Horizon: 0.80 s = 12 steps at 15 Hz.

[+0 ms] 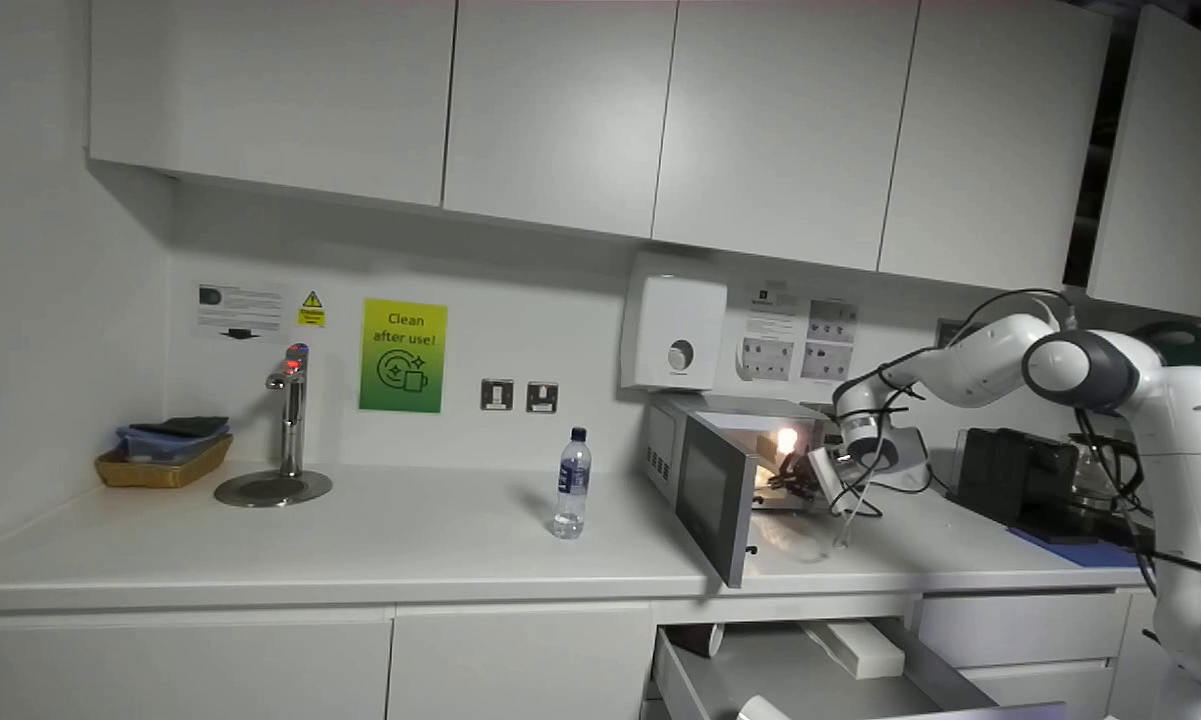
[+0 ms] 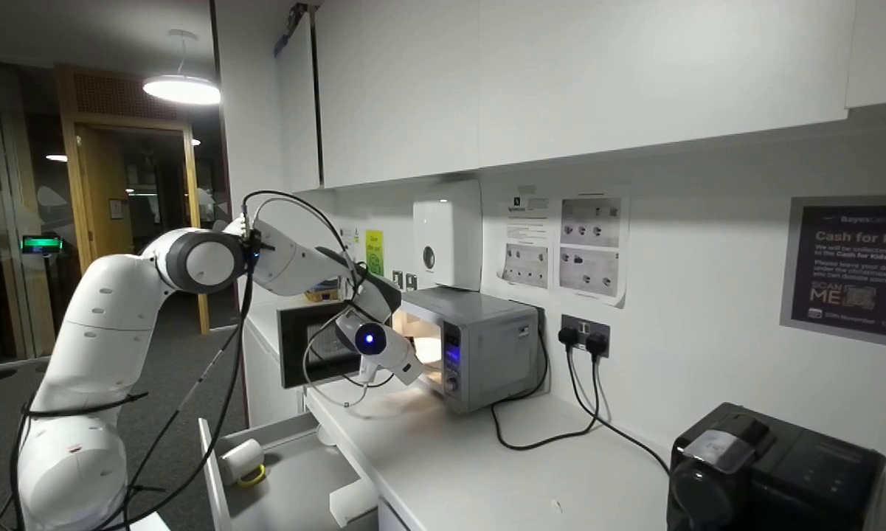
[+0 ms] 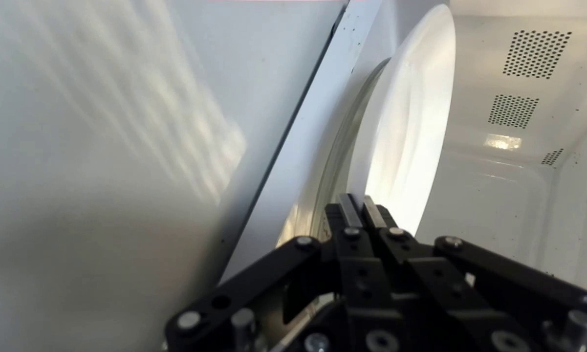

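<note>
A white plate (image 3: pixel 410 122) lies inside the lit microwave (image 2: pixel 487 324), above a glass turntable (image 3: pixel 333 164). In the wrist view my gripper (image 3: pixel 357 201) is shut on the near rim of the plate, with one finger on each side of the rim. The plate appears a little raised from the turntable on its near side; whether any part rests on the glass I cannot tell. In an exterior view the dark gripper (image 1: pixel 795 478) reaches into the microwave opening. The arm's wrist hides the fingers in an exterior view where part of the plate (image 2: pixel 428 350) shows.
The microwave door (image 1: pixel 712 490) stands open beside the arm. Below the counter, a pulled-out drawer (image 1: pixel 800 690) holds a white mug (image 2: pixel 242 462) and a white box (image 1: pixel 865 650). A water bottle (image 1: pixel 572 490) and a black coffee machine (image 2: pixel 767 472) stand on the counter. Cables hang from the arm.
</note>
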{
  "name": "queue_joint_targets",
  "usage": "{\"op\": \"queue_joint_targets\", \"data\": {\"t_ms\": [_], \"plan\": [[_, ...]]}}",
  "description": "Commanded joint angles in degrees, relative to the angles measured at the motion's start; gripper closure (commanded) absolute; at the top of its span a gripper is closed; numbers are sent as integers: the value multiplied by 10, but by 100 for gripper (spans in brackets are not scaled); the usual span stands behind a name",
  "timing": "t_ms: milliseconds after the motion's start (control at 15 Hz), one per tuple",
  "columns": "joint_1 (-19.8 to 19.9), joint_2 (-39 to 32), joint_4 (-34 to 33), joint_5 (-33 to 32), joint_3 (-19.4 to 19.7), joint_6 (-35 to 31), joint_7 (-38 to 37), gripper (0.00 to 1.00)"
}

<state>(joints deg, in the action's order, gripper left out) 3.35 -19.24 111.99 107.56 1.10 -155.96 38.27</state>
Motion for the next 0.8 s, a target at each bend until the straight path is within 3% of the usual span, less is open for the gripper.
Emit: {"op": "queue_joint_targets", "data": {"t_ms": [0, 733], "plan": [[-6, -9, -29, 24, 1, -24, 20, 99], [-8, -33, -54, 22, 1, -35, 18, 99]]}}
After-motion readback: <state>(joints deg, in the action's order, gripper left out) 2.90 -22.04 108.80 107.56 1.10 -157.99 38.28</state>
